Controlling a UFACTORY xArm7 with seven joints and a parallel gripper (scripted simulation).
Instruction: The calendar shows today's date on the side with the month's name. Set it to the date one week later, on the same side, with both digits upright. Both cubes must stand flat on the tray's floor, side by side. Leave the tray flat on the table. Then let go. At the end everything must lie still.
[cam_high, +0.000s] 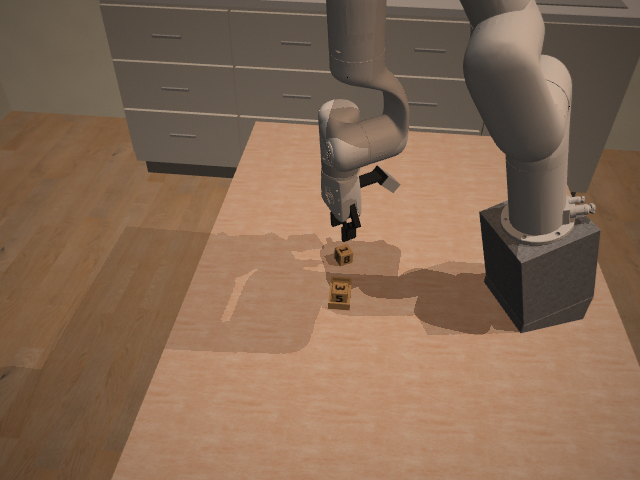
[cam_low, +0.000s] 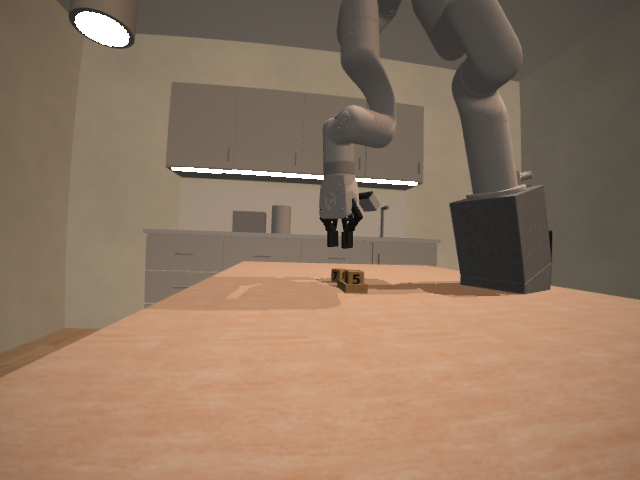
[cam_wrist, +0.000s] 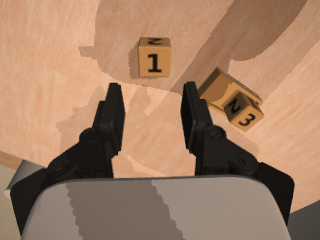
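A loose wooden cube rests on the table behind the tray. Its top shows 1; the top view shows what looks like an 8 on one side, and the exterior view a 7. The wooden tray is on the table. A second cube sits in it, with 3 on top and 5 facing the top camera. Part of the tray floor beside it is bare in the wrist view. My gripper is partly open and empty, above the table near the loose cube.
The arm's grey base block stands at the table's right side. Drawer cabinets stand behind the table. The arm's shadow lies over the cubes' area.
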